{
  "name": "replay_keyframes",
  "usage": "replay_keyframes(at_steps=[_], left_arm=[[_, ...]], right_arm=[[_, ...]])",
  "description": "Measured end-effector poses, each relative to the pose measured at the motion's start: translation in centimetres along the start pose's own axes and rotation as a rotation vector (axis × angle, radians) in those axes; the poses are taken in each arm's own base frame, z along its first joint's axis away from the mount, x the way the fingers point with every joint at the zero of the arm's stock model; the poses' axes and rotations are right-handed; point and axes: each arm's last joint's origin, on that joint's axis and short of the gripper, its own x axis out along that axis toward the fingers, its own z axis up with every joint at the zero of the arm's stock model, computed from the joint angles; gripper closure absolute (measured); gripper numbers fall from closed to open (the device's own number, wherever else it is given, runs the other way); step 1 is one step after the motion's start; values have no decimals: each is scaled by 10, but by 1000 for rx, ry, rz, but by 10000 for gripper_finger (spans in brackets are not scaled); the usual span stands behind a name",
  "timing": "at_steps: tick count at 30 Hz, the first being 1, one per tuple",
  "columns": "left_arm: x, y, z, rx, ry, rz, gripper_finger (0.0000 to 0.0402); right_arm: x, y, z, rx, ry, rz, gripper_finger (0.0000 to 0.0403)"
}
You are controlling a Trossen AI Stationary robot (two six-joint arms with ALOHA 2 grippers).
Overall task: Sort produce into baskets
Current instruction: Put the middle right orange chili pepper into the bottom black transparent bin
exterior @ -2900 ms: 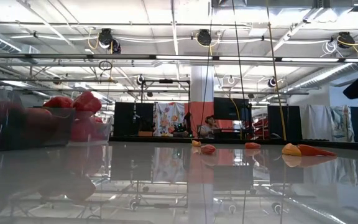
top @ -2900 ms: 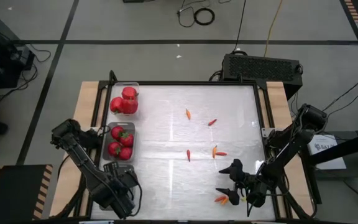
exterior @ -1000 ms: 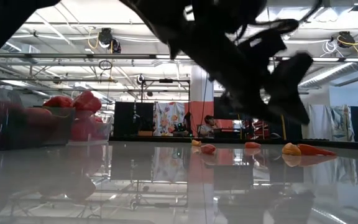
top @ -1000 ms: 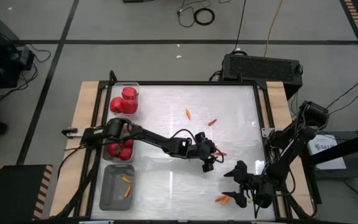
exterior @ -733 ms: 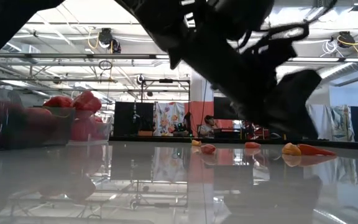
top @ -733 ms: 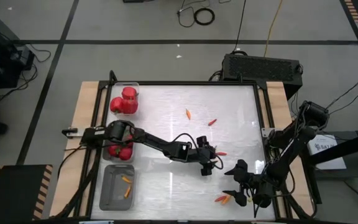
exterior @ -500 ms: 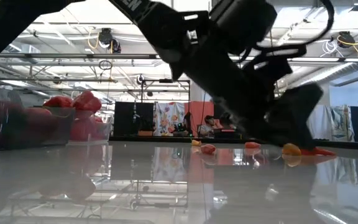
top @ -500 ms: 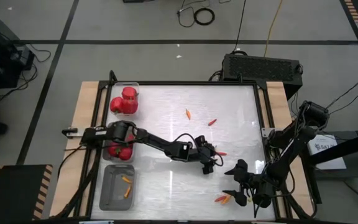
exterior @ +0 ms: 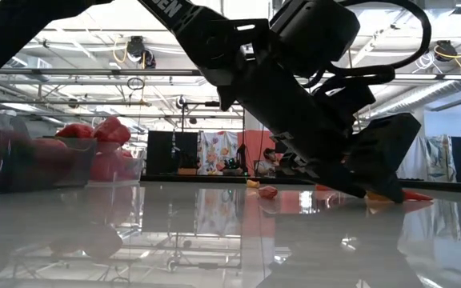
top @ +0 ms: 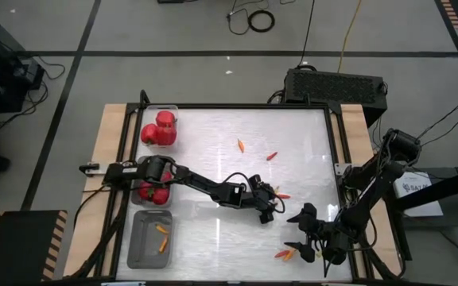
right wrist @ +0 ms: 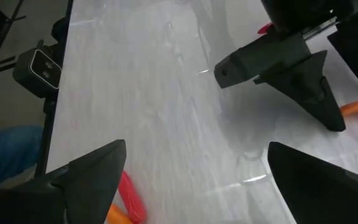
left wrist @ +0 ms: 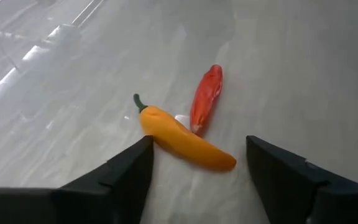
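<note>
Chilies: an orange chili and a red chili are lying touching at one end on the table, right of centre in the high view, the orange one sitting between the spread fingers of the left gripper. Since half a second ago the left gripper has been dropping lower, and in the low view its fingers are now touching down around the pair. The right gripper, also spread, is staying at the lower right just beside two more chilies. At the left edge, two baskets are holding red produce and a third basket is holding chilies.
</note>
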Motion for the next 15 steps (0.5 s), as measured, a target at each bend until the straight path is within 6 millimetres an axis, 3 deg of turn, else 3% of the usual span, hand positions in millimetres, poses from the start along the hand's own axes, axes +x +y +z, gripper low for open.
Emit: replay_keyframes(at_steps=[15], left_arm=[[1,3,-2,-51,2,43,346]], right_arm=[[0,0,0,50,3,3,19]])
